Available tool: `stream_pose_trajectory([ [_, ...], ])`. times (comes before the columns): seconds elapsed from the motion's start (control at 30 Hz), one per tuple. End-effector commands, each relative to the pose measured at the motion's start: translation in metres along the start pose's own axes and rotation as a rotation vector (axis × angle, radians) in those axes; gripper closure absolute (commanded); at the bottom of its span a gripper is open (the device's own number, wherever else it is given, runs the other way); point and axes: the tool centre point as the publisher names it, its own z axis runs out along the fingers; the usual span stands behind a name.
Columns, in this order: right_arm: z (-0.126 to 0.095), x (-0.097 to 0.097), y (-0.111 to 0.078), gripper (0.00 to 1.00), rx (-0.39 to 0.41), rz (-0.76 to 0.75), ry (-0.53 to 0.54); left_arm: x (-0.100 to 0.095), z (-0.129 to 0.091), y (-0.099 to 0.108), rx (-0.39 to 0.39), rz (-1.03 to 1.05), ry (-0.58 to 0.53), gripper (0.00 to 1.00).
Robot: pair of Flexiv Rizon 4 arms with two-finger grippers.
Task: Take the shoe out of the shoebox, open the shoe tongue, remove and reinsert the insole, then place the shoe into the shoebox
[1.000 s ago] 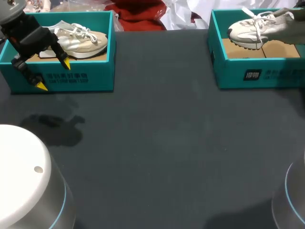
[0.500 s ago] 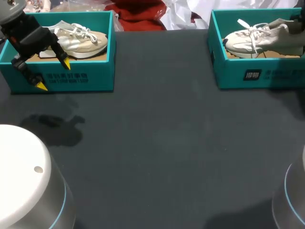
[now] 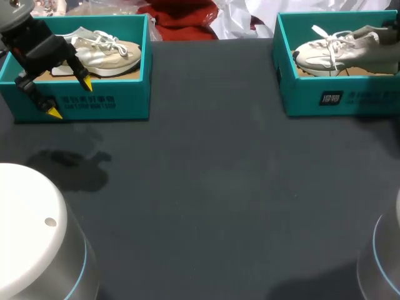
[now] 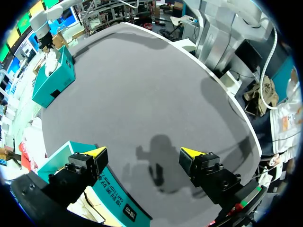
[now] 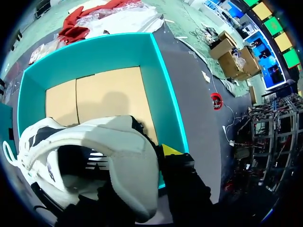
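Note:
A white shoe (image 3: 337, 49) hangs level well above the floor of the teal shoebox (image 3: 337, 97) at the far right. In the right wrist view my right gripper (image 5: 158, 156) is shut on the heel collar of the white shoe (image 5: 113, 142). One yellow fingertip (image 5: 170, 150) shows outside the heel and the other is hidden inside the shoe. The cardboard floor of the box (image 5: 109, 94) lies below. My left gripper (image 3: 70, 98) stands open and holds nothing, in front of a second teal shoebox (image 3: 94, 103) that holds a beige shoe (image 3: 103, 53). In the left wrist view the gripper (image 4: 143, 152) is over the dark table.
The dark table (image 3: 212, 175) stretches between the two boxes. My arms' white bases stand at the near left (image 3: 31, 237) and near right (image 3: 384, 262). The near wall of the left box (image 4: 113, 198) is well below my left gripper's finger.
The white shoe came down from a heel-up tilt to level, nearer the box's front wall, then stayed still. The left arm has not moved.

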Motion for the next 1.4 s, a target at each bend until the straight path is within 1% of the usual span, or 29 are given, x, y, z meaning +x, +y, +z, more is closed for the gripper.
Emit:
stream_pose_trajectory([
  [0.03,0.008,-0.009,-0.002,1.00,-0.005,0.011,0.014,-0.001,0.000,0.000,-0.001,0.000,0.002,0.00],
  [0.27,0.023,-0.019,-0.007,1.00,-0.021,0.012,0.013,-0.001,0.000,0.000,-0.001,0.000,0.002,0.00],
  [0.43,0.032,-0.013,-0.009,1.00,-0.044,-0.016,0.013,-0.001,0.000,0.000,-0.001,0.000,0.002,0.00],
  [0.6,0.042,-0.009,-0.014,1.00,-0.036,-0.030,0.016,-0.001,0.000,0.000,-0.001,0.000,0.002,0.00],
  [0.93,0.063,-0.001,-0.030,1.00,0.001,-0.037,0.031,-0.001,0.000,0.000,-0.001,0.000,0.002,0.00],
  [1.23,0.075,0.008,-0.035,1.00,0.026,-0.048,0.038,-0.001,0.000,0.000,-0.001,0.000,0.002,0.00],
  [1.4,0.081,0.013,-0.036,1.00,0.027,-0.059,0.043,-0.001,0.000,0.000,-0.001,0.000,0.002,0.00],
])
